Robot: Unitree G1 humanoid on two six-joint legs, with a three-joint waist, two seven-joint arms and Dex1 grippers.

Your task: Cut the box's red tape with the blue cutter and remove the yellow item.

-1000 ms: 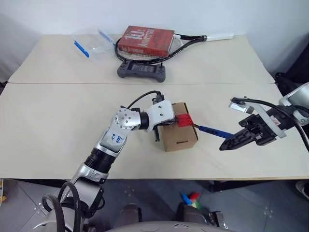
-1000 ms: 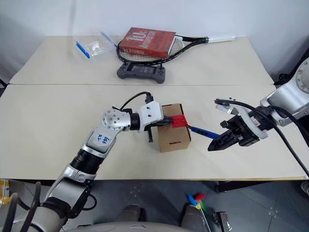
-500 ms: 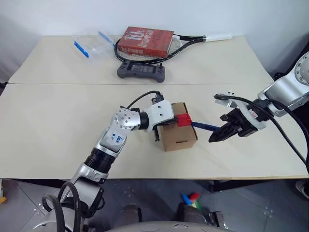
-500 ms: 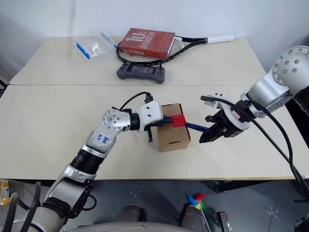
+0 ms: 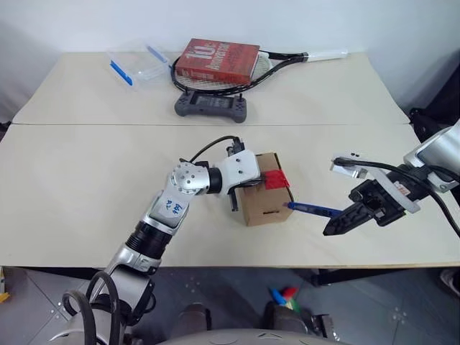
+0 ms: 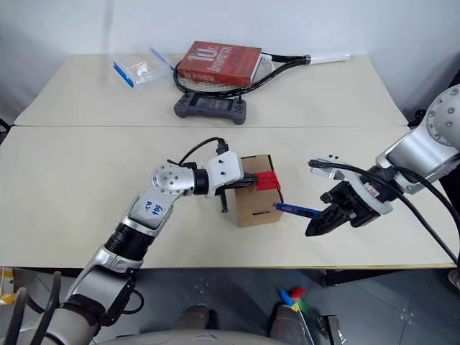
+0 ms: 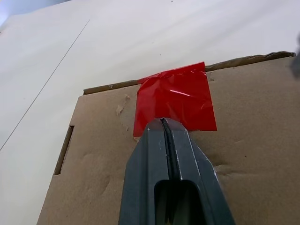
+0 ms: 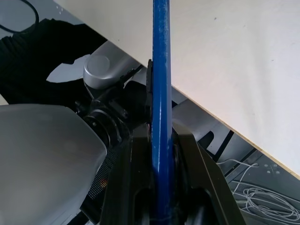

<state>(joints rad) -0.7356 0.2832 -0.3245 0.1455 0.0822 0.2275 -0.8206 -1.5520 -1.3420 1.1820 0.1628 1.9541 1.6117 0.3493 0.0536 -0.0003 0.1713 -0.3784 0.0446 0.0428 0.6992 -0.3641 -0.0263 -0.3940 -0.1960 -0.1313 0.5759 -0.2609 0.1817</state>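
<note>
Pressing our clenched left fingers point(image 7: 165, 136) on the box point(image 5: 264, 195) at desk centre, our right fingers point(image 5: 336, 226) at its four o'clock grasp the cutter point(image 5: 313, 209). We judge a shallow stroke could skid off the tape point(image 5: 276, 180) and shove the box.

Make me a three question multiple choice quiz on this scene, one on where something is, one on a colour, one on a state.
1. Where is the red book?
A. on the racket head
B. inside the box
C. on the floor

2. What colour is the tape on the box?
A. green
B. red
C. white

3. What is the right end effector doing?
A. hanging open
B. gripping the blue cutter
C. gripping the box

Key: 1 A, the book lies across the racket strings. 2 B, a red patch covers the flap seam. 3 B, its fingers clamp the blue cutter.
</note>
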